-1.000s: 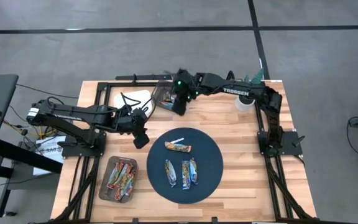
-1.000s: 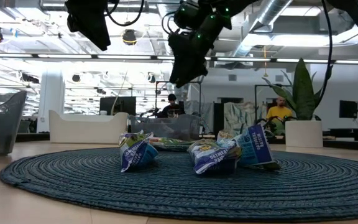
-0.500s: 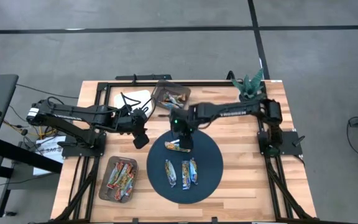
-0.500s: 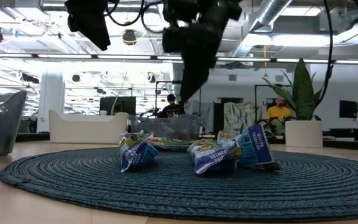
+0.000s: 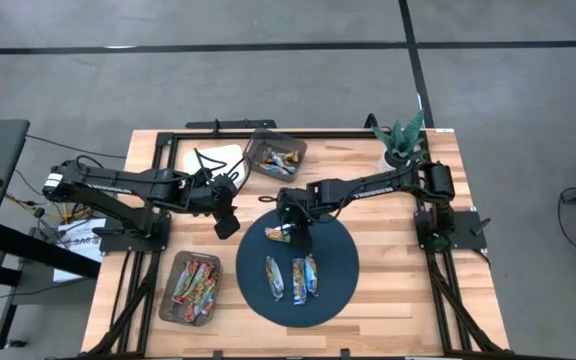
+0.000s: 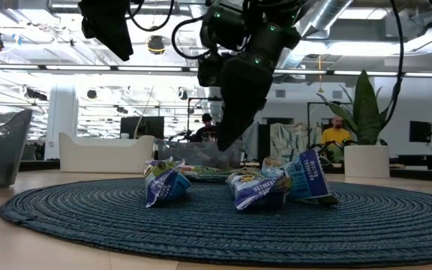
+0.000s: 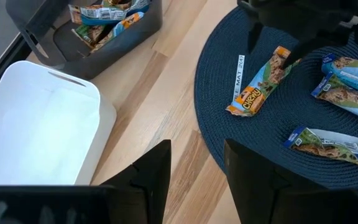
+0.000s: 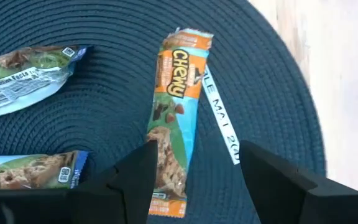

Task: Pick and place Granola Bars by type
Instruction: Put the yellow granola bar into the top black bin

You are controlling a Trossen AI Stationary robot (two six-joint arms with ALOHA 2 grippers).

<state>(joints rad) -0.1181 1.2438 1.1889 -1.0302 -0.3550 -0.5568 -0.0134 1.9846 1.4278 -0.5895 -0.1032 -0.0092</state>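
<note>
An orange-and-teal Chewy bar [image 8: 174, 106] lies flat on the far left part of the round dark blue mat [image 5: 340, 262]. My right gripper [image 8: 197, 180] is open and low over it, one finger on each side of the bar's end, touching nothing. The left wrist view shows the same bar [image 7: 260, 81]. Three blue bars [image 5: 294, 278] lie side by side on the mat's near part. My left gripper [image 5: 226, 222] is open and hovers over bare wood left of the mat. More bars fill the far bin [image 5: 275, 153] and the near-left bin [image 5: 193, 287].
A thin white strip [image 8: 219, 121] lies on the mat beside the Chewy bar. A white bin [image 7: 42, 124] sits at the far left, and a potted plant [image 5: 400, 140] at the far right corner. Bare wood shows right of the mat.
My right gripper has swung from over the far bin toward the near edge and come down over the Chewy bar on the mat. The bars have not moved, and the left arm has kept still.
</note>
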